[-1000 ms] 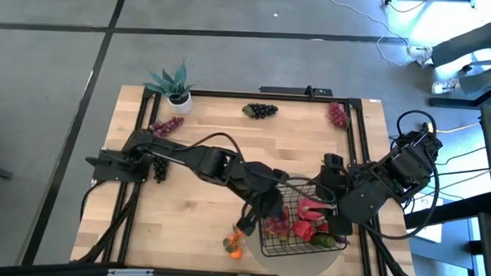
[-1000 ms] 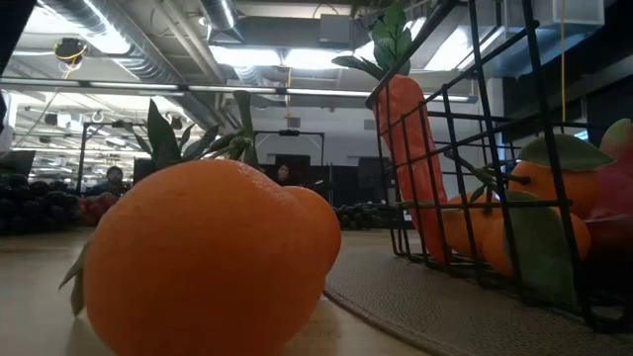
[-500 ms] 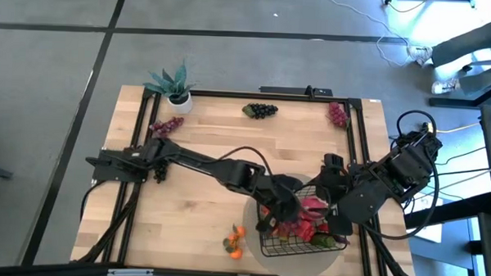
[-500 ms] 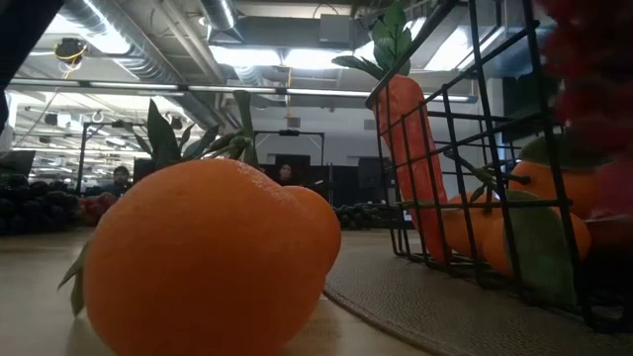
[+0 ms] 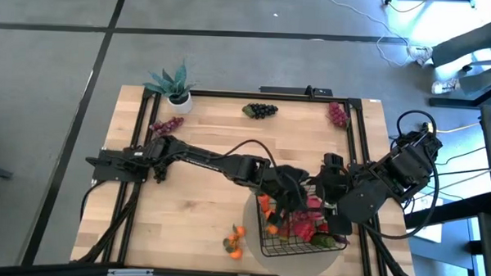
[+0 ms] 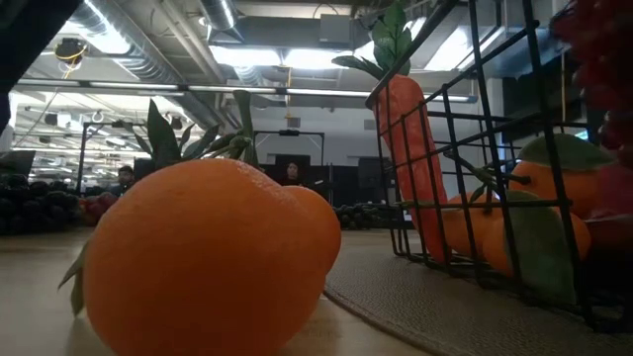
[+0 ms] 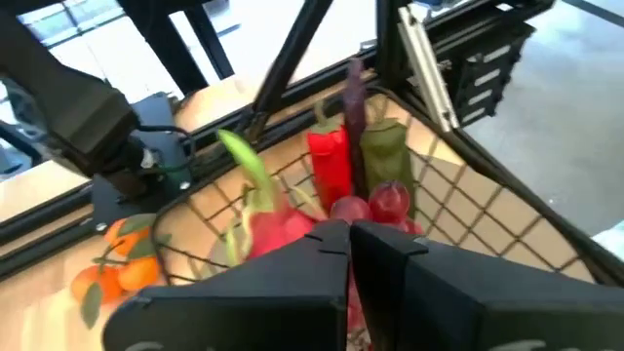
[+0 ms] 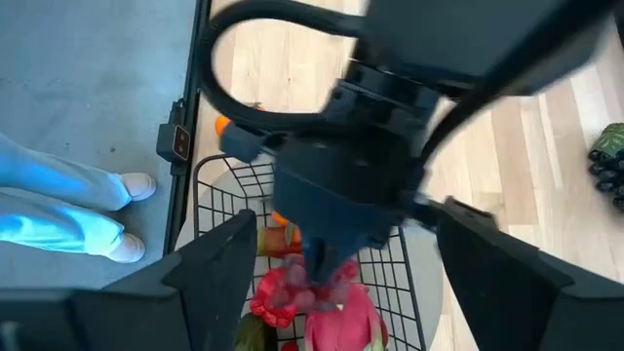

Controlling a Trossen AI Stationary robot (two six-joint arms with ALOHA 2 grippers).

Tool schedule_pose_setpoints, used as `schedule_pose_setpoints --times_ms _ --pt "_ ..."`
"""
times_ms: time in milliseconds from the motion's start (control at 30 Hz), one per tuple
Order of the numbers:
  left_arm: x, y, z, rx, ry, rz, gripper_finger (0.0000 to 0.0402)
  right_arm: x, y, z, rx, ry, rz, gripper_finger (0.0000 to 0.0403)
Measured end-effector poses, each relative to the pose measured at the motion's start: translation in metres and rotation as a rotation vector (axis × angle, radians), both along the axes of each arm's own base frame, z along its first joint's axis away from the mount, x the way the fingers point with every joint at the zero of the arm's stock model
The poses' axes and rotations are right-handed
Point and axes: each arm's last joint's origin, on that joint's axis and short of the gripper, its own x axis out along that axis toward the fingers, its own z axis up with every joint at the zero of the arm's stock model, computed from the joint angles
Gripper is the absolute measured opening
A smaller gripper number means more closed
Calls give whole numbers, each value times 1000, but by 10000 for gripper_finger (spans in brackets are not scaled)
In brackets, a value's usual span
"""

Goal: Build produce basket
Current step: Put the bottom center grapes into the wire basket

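1. Black wire basket [image 5: 268, 241] sits on the grey mat [image 5: 253, 237], front of worktop [image 5: 193, 226].
2. I see left claw [image 5: 294, 199] over it, clenched on red grapes [image 8: 310, 284].
3. Right claw [image 5: 330, 190] released, high above basket.
4. Oranges [image 5: 234, 241] lie outside.

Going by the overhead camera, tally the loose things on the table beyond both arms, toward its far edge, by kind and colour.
purple grape bunch: 1
dark grape bunch: 1
red grape bunch: 1
potted plant: 1
Total: 4
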Motion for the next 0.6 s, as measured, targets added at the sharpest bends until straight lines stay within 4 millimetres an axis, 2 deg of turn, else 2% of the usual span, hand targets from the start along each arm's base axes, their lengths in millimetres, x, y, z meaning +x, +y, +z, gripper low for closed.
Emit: schedule_pose_setpoints --times_ms 167,333,600 --pt "2 8 -2 1 4 16 0 0 0 0 0 2 1 299" --pt "-1 12 -10 25 88 32 0 0 0 0 0 3 1 299" --pt "0 21 -10 60 89 55 0 0 0 0 -1 4 2 299"
